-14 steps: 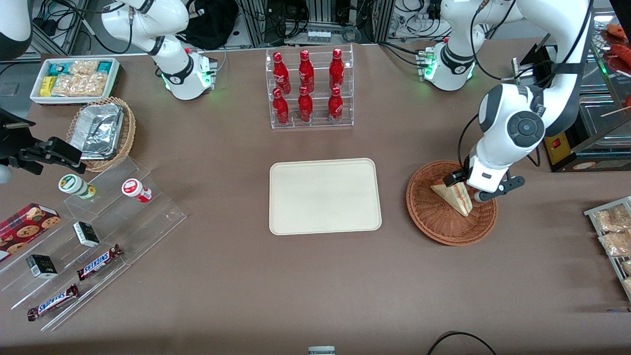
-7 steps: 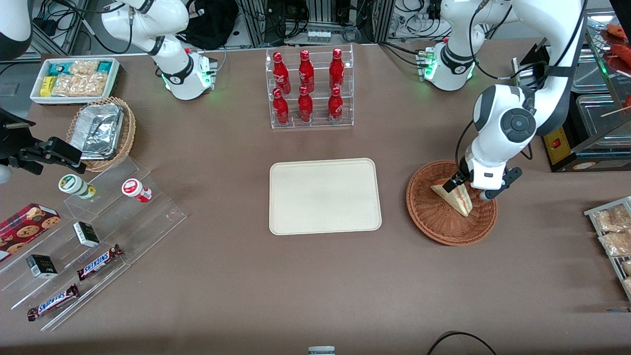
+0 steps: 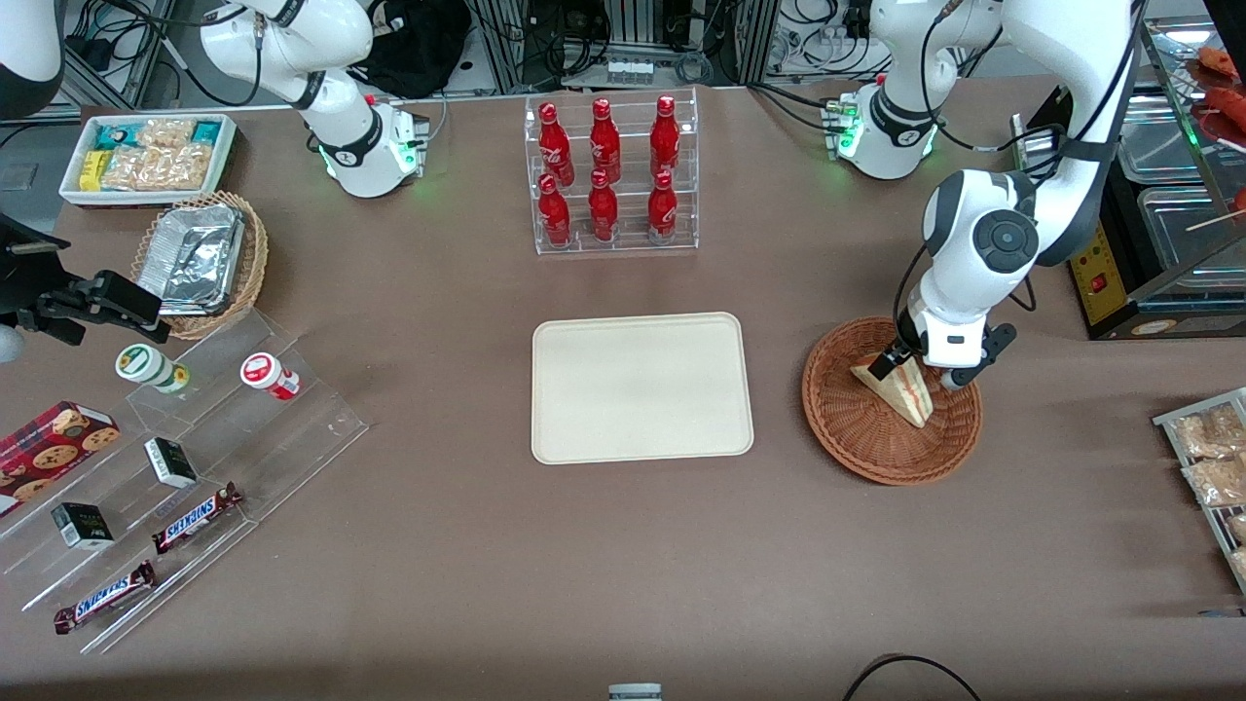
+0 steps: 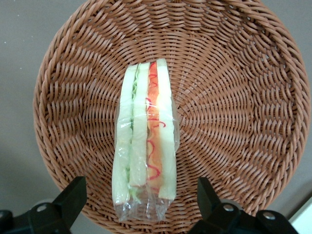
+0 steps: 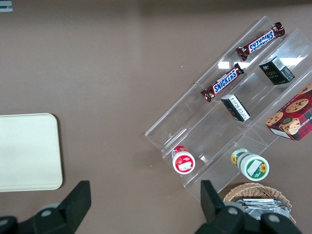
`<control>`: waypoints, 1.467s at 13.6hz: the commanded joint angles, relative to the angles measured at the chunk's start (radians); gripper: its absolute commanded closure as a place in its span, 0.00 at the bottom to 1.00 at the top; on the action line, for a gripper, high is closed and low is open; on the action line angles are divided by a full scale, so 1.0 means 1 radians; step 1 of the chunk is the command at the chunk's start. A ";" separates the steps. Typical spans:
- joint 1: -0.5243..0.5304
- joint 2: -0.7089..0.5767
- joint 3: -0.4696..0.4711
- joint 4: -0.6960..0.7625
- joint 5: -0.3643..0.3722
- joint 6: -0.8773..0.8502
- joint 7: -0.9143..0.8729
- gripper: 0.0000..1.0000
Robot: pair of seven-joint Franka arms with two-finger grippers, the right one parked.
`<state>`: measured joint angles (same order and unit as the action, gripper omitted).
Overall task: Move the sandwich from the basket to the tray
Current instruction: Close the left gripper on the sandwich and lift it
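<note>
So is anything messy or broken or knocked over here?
Nothing stands out. The sandwich lies whole in its clear wrap inside the basket, the tray sits flat and bare, and the bottles stand upright in their rack. The gripper hangs open above the sandwich.

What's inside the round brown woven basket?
The round reddish-brown wicker basket holds one plastic-wrapped triangular sandwich of white bread with red and green filling. The open left gripper hovers over it, a finger either side. The weave directly beneath the sandwich is covered.
</note>
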<state>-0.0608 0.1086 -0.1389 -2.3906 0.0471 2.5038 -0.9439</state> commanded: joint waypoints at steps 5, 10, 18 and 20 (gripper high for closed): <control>-0.005 0.046 -0.001 -0.005 -0.003 0.076 -0.085 0.54; -0.005 0.016 -0.001 0.016 0.010 0.014 -0.029 0.93; -0.007 0.040 -0.109 0.370 0.007 -0.552 0.165 0.96; -0.007 0.077 -0.184 0.424 0.010 -0.580 0.165 0.96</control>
<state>-0.0625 0.1228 -0.2695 -2.0441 0.0502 1.9656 -0.7928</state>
